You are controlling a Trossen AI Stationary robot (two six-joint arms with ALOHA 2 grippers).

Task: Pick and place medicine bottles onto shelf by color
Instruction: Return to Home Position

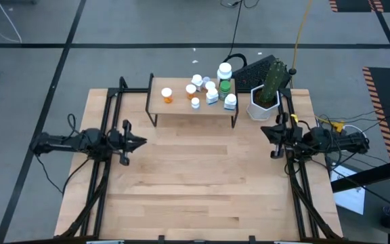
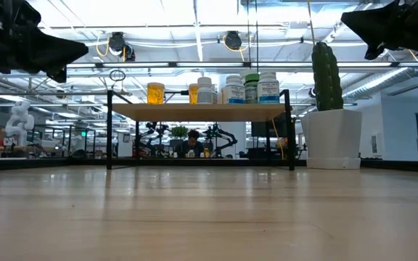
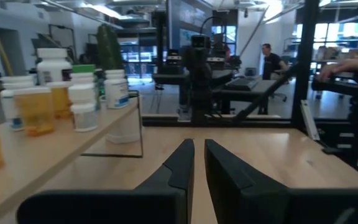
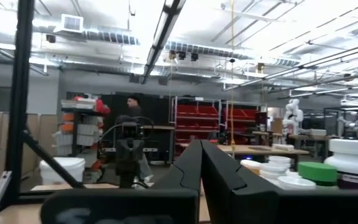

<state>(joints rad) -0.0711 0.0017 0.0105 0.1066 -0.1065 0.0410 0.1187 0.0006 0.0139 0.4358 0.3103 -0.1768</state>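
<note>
Several small medicine bottles with white caps stand upright on the top board of the low wooden shelf (image 1: 181, 107) at the table's far side. These include an orange one (image 1: 166, 95) at its left, white ones (image 1: 212, 95) in the middle and a green one (image 1: 225, 86) at its right. In the low view they stand in a row on the shelf (image 2: 202, 111). My left gripper (image 1: 141, 142) hovers empty and shut, left of the table's middle. My right gripper (image 1: 266, 130) hovers empty and shut at the right, near the planter. The two point at each other.
A white hexagonal planter with a cactus (image 1: 264, 100) stands on the table right of the shelf, close to my right gripper. A large dark textured thing lies behind it. The wooden tabletop (image 1: 195, 183) stretches between the arms and toward the near edge. People show in the room beyond.
</note>
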